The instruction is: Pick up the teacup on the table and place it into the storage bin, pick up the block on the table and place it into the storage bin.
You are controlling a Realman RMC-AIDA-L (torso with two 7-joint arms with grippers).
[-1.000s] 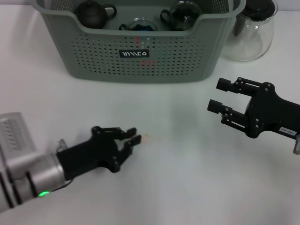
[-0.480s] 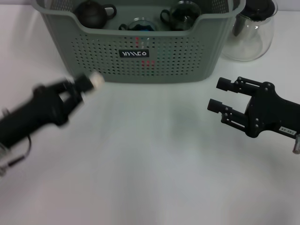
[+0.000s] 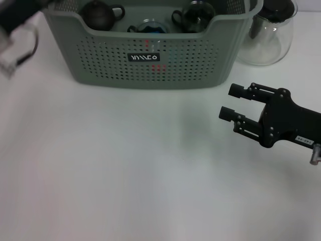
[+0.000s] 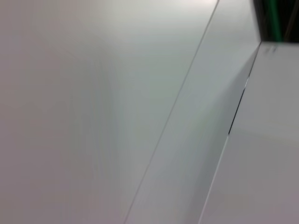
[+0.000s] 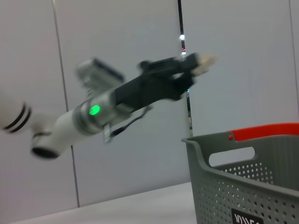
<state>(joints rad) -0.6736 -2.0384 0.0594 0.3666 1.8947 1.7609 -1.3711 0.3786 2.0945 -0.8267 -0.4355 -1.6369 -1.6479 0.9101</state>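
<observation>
The left gripper (image 5: 198,63), now raised above the storage bin (image 3: 150,55), grips the pale block (image 5: 205,59), while the right gripper (image 3: 231,103) stays open beside it.

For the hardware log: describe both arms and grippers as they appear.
The left gripper is black, on a silver-white arm carrying a lit green lamp, black bands and a thin dark cable. The right gripper is matte black with stubby cylindrical fingertips, small screws and a white label.

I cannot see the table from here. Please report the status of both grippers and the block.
Left gripper raised beside the storage bin, shut on the block. Right gripper open, hovering over the table. Nothing in the way.
</observation>
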